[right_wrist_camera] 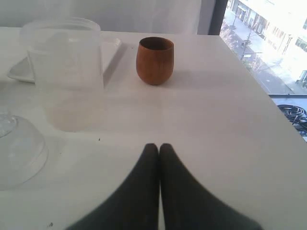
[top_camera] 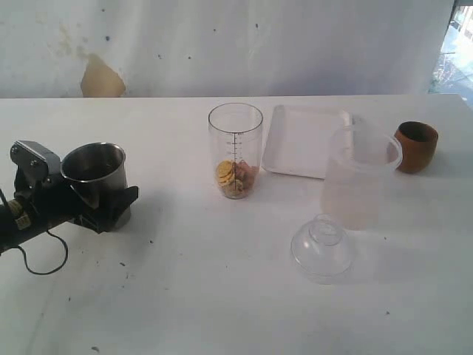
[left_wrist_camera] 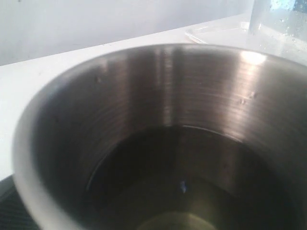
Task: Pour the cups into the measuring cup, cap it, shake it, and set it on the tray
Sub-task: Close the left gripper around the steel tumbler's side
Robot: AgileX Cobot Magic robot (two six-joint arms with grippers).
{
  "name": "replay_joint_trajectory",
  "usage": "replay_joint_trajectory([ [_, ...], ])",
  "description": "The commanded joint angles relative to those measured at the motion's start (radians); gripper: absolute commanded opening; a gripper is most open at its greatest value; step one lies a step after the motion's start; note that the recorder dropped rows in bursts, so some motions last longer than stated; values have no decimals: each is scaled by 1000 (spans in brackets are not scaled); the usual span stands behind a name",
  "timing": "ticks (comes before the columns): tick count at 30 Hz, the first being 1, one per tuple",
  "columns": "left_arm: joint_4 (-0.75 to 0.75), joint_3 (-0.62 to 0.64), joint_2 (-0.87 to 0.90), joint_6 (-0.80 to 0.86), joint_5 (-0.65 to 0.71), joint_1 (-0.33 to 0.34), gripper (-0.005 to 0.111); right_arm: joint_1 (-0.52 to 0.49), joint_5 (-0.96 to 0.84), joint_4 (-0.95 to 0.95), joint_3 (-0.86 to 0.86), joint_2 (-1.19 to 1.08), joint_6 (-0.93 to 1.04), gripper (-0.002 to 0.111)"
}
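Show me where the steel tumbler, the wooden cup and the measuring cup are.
Steel tumbler (top_camera: 94, 161), exterior view, inner wall below the rim.
Wooden cup (top_camera: 416, 154), exterior view, outer wall.
Measuring cup (top_camera: 235, 151), exterior view, clear wall at the scale.

My left arm (top_camera: 44, 207) is a matte black body with a grey metal camera box (top_camera: 33, 161) bolted on top, a small yellow label (top_camera: 18, 216) on its side, and a thin black cable (top_camera: 46, 265) looping underneath. My right arm shows two smooth black tapered fingers (right_wrist_camera: 136, 194).
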State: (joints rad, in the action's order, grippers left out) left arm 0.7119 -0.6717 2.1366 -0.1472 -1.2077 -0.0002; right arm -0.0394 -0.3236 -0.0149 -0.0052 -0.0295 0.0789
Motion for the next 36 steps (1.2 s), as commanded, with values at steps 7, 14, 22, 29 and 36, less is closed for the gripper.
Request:
replay_joint_trajectory([
  [7, 0, -5, 0, -14, -13, -4, 105, 4, 7, 2, 5, 3, -3, 0],
  [14, -13, -5, 0, -14, -13, -4, 105, 4, 7, 2, 5, 3, -3, 0],
  [22, 11, -40, 0, -14, -13, -4, 105, 4, 7, 2, 5, 3, -3, 0],
  [29, 13, -40, 0, -14, -13, -4, 105, 4, 7, 2, 5, 3, -3, 0],
  [36, 29, -40, 0, -34, -13, -4, 105, 4, 7, 2, 5, 3, -3, 0],
])
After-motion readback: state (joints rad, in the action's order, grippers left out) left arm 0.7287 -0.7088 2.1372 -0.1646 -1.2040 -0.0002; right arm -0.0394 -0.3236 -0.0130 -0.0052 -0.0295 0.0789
